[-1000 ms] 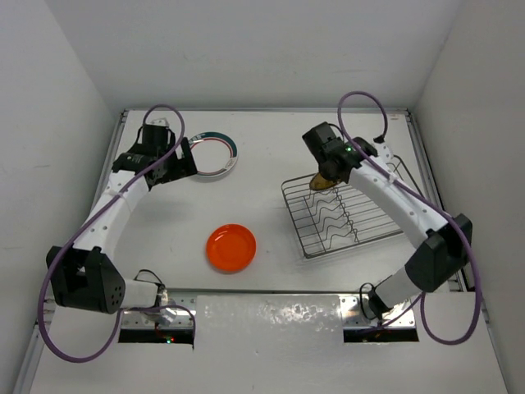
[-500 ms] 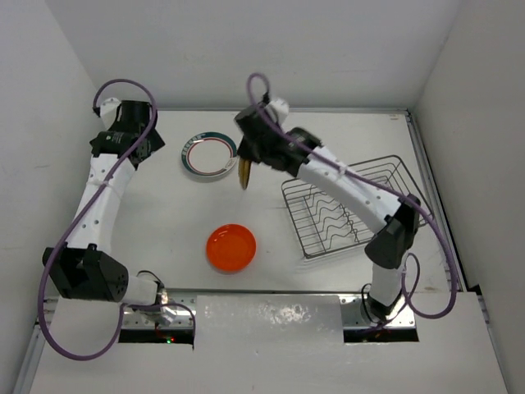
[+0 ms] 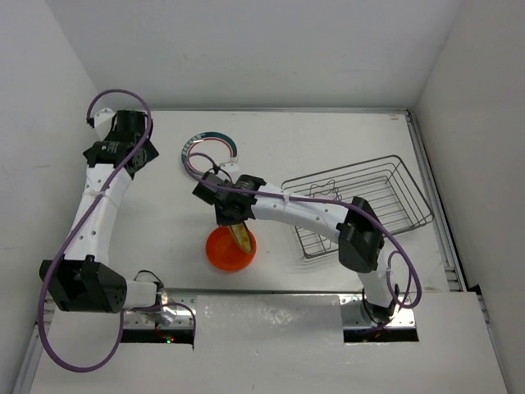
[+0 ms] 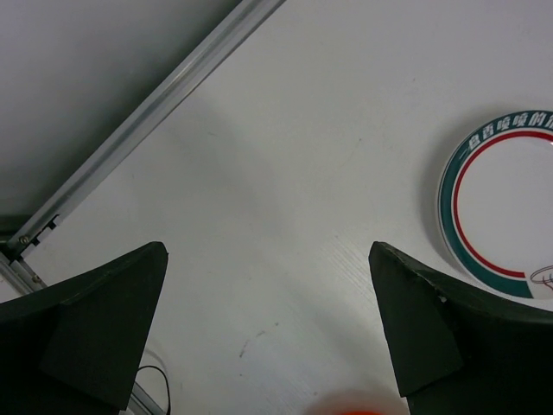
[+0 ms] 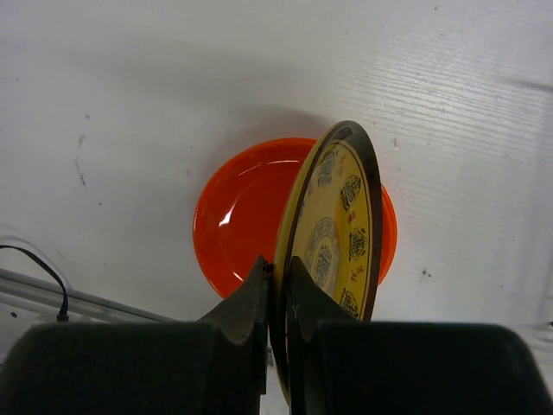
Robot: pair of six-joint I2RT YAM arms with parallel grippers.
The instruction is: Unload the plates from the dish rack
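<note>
Round yellow-faced plate with dark rim (image 5: 341, 216): held on edge, pinched at its rim by the closed fingers of the right gripper (image 5: 278, 275), over a round orange plate (image 5: 238, 216) laid flat at 7 o'clock on the white table (image 3: 271, 164); contact cannot be told. Silver wire dish rack (image 3: 398, 193): sited at 3 o'clock. White teal-and-red-rimmed plate (image 4: 497, 207): laid flat at 11 o'clock. Left gripper (image 4: 268, 333): spread wide, nothing held.

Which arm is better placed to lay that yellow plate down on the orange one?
The right. The right arm's fingers pinch the yellow patterned round plate on edge, over the round orange plate. The left arm's fingers are open and empty, off near the far left corner.
</note>
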